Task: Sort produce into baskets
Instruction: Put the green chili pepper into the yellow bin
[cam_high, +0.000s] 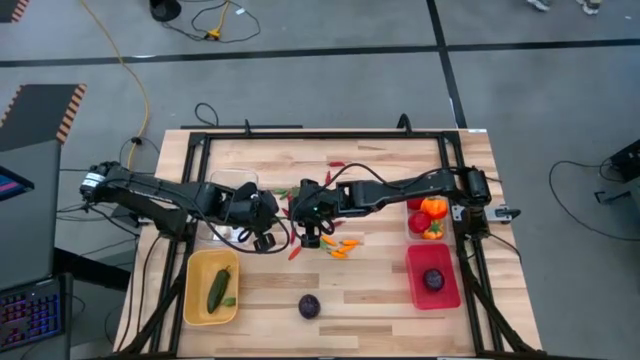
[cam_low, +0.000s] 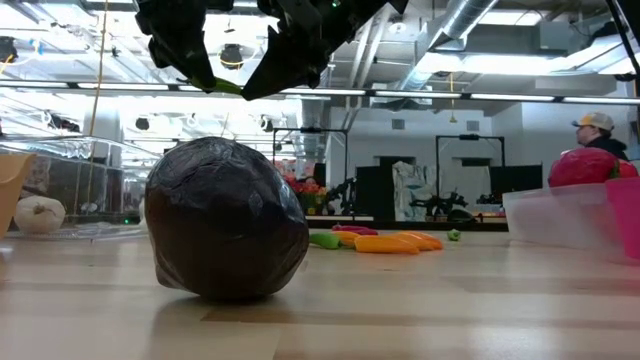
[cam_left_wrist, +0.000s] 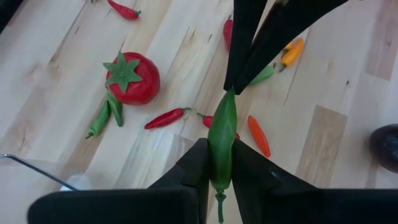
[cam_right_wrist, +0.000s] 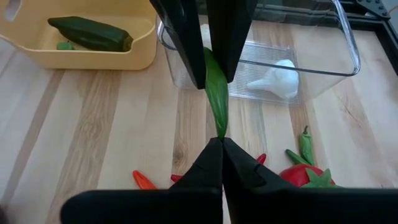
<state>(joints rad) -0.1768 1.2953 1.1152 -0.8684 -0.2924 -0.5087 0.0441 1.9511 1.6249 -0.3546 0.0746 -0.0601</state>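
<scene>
Mid-air handover of 1 green chilli (cam_left_wrist: 222, 140) near the centre of the high view. The left pincer (cam_left_wrist: 219, 163) is clamped on its stem end; the right pincer (cam_right_wrist: 219, 151), fully narrowed, pinches its tip. We judge that the right pincer should let go only once the left grip is firm, then the left arm can carry it to the yellow basket (cam_high: 195, 300), lower left, where a green vegetable already lies. We would avoid pulling while both hold.
</scene>
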